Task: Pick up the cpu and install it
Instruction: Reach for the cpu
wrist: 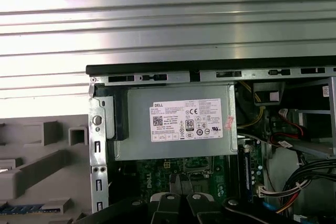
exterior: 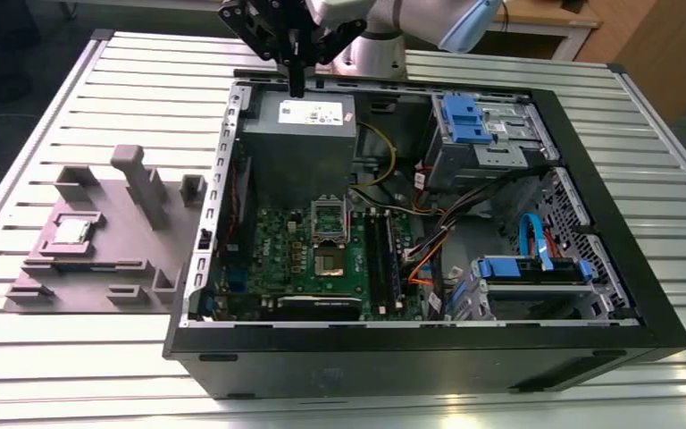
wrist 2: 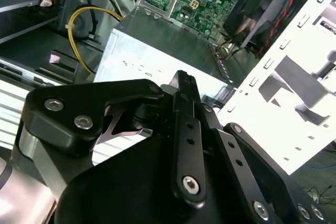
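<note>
Cpu (exterior: 71, 231) lies flat in a square recess of the grey fixture (exterior: 140, 237) — well apart from the gripper (exterior: 296, 87), off toward the exterior view's left and nearer that camera. The gripper hangs with its two fingers pressed together and nothing between them, its tips over the far edge of the power supply (exterior: 301, 134) inside the open computer case (exterior: 439, 338). Past the power supply from the gripper sits the motherboard (exterior: 301, 268) with its socket (exterior: 329, 217) — both well apart from the fingertips. In the second wrist view the closed gripper (wrist 2: 182, 80) points at the same silver box.
</note>
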Motion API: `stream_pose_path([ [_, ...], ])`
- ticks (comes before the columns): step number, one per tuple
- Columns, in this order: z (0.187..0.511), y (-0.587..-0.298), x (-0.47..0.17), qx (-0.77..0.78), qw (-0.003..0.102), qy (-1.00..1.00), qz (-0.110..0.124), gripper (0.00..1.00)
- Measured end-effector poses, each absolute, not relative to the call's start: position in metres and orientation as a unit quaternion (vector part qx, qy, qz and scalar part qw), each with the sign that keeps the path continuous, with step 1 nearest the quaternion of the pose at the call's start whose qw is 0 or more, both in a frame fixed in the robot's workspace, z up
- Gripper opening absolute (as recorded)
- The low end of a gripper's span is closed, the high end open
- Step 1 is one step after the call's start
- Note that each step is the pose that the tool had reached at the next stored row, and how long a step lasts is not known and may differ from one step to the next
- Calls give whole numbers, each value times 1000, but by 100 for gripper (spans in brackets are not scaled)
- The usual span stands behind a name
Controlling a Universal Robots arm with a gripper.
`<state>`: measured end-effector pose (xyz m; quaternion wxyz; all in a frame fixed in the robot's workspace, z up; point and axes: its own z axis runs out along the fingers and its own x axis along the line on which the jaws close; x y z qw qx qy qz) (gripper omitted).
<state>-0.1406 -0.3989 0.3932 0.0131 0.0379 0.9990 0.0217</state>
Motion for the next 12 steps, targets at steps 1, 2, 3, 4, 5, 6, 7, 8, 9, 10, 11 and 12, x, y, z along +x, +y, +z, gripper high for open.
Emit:
stream_pose_path([
  [1, 393, -399, -142, 38, 13, 999, 22, 10],
  [2, 393, -399, -144, 38, 13, 999, 22, 10],
  [3, 393, -399, -145, 38, 13, 999, 22, 10],
  [4, 393, -399, -146, 38, 13, 999, 22, 10],
  [5, 393, -399, -148, 38, 13, 999, 22, 10],
  [6, 393, -399, -149, 38, 13, 999, 22, 10],
  [7, 393, -399, -151, 38, 13, 999, 22, 10],
  [8, 393, -399, -153, 38, 13, 999, 22, 10],
  [9, 393, -399, -154, 38, 13, 999, 22, 10],
  [10, 393, -399, -156, 38, 13, 999, 22, 10],
  [11, 393, -399, -158, 38, 13, 999, 22, 10],
  [12, 393, -399, -159, 38, 13, 999, 22, 10],
])
